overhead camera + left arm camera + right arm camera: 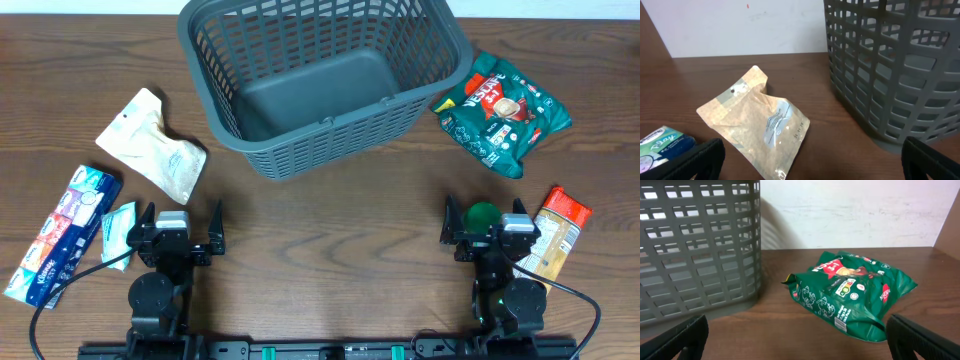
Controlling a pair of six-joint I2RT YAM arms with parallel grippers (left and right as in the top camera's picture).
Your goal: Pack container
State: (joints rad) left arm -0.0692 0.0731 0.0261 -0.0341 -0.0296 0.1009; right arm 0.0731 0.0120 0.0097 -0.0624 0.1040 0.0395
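Note:
The container (300,150) is a large dark grey slotted basket at the back middle of the table, with nothing in it. It also shows in the left wrist view (890,70) and the right wrist view (695,255). A beige crumpled pouch (152,146) lies left of it, also in the left wrist view (757,122). A green snack bag (503,112) lies right of it, also in the right wrist view (852,292). My left gripper (180,232) is open and empty near the front left. My right gripper (487,232) is open and empty near the front right.
A blue and white packet (62,232) and a small teal packet (118,233) lie at the front left; the blue and white one shows in the left wrist view (662,145). An orange and yellow packet (555,232) lies beside my right gripper.

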